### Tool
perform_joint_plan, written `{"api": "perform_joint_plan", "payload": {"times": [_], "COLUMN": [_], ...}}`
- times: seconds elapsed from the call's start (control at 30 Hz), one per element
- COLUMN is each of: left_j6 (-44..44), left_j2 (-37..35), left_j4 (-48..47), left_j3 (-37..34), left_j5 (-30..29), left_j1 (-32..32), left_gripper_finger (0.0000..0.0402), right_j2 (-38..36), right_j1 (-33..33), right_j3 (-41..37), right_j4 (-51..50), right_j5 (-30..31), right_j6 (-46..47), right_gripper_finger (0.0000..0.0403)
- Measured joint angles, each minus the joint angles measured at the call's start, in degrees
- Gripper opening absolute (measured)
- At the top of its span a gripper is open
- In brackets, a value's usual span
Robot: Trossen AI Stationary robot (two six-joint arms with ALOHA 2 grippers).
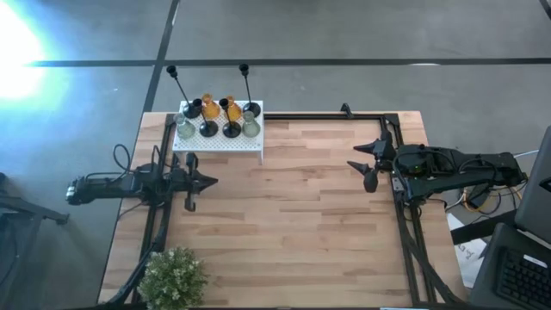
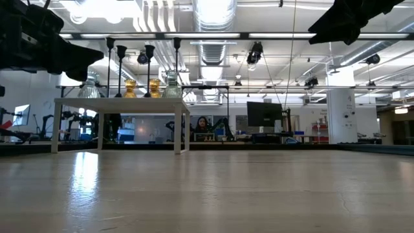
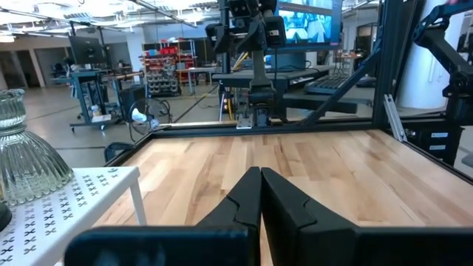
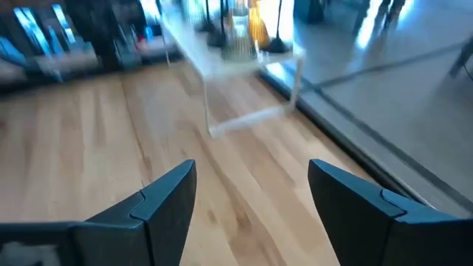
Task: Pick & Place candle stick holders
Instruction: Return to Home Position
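**Position of the work.** The candle stick holders (image 1: 231,129) stand packed together on top of the small white perforated shelf (image 1: 219,146), at the far left part of the pale wooden plank table (image 1: 301,232). None shows on the bare table top. The set comprises:
- black holders (image 1: 208,129) with a flat round base, all four of them with a thin upright stem
- amber glass holders (image 1: 208,105)
- pale green ribbed glass holders (image 1: 250,128)

**Grippers.** The left gripper (image 1: 211,181) hangs over the table just in front of the shelf. Its fingers are pressed together on nothing. The right gripper (image 1: 360,164) is well apart, at the table's right side. Its fingers are spread and empty.

**Handling, by judgement.**
- The glass pieces are probably rigid, smooth and breakable, and dense for their bulk. Take them at the narrow waist above the flared foot, where the fingers cannot slide off.
- The long-stemmed black pieces look light but prone to tipping. Take them low, on the stem just above the base, and keep them upright.
- The holders stand close to one another, so any approach risks knocking a neighbour.

**Other items.** A green potted plant (image 1: 172,277) sits at the table's near left corner, away from the shelf.
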Motion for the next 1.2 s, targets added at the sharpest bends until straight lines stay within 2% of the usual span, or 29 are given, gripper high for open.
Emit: {"api": "perform_joint_plan", "payload": {"times": [0.07, 0.13, 0.23, 0.3, 0.37, 0.53, 0.67, 0.8, 0.97, 1.1, 1.2], "left_j6": [0.0, 0.0, 0.0, 0.0, 0.0, 0.0, 0.0, 0.0, 0.0, 0.0, 0.0], "left_j2": [0.0, 0.0, 0.0, 0.0, 0.0, 0.0, 0.0, 0.0, 0.0, 0.0, 0.0], "left_j4": [0.0, 0.0, 0.0, 0.0, 0.0, 0.0, -0.1, -0.1, -0.1, -0.1, -0.1], "left_j3": [0.0, 0.0, 0.0, 0.0, 0.0, 0.0, 0.0, 0.0, 0.0, 0.0, 0.0], "left_j5": [0.0, 0.0, 0.0, 0.0, 0.0, 0.0, 0.0, 0.0, 0.0, 0.0, 0.0], "left_j1": [0.0, 0.0, 0.0, 0.0, 0.0, 0.0, 0.0, 0.0, 0.0, 0.0, 0.0], "left_gripper_finger": [0.0014, 0.0014, 0.0014, 0.0014, 0.0014, 0.0014, 0.0014, 0.0014, 0.0014, 0.0014, 0.0014], "right_j2": [-1.3, -2.6, -3.8, -4.3, -4.4, -4.4, -8.8, -14.5, -19.9, -23.5, -25.3], "right_j1": [0.0, 0.0, 0.0, 0.0, 0.0, 0.0, 0.0, 0.0, 0.0, 0.0, 0.0], "right_j3": [-2.2, -6.2, -13.2, -17.5, -21.5, -30.0, -34.6, -39.2, -39.4, -39.4, -39.4], "right_j4": [6.4, 18.3, 32.5, 38.0, 43.5, 54.7, 54.5, 54.5, 46.8, 43.8, 41.9], "right_j5": [0.0, -2.1, -13.6, -19.7, -20.5, -21.7, -23.0, -26.9, -27.4, -27.4, -27.4], "right_j6": [-0.8, -7.0, -20.4, -19.9, -16.8, -18.1, -15.7, -17.6, -12.0, -12.5, -16.5], "right_gripper_finger": [0.0258, 0.026, 0.0263, 0.0264, 0.0265, 0.0265, 0.0265, 0.0265, 0.0265, 0.0265, 0.0265]}}
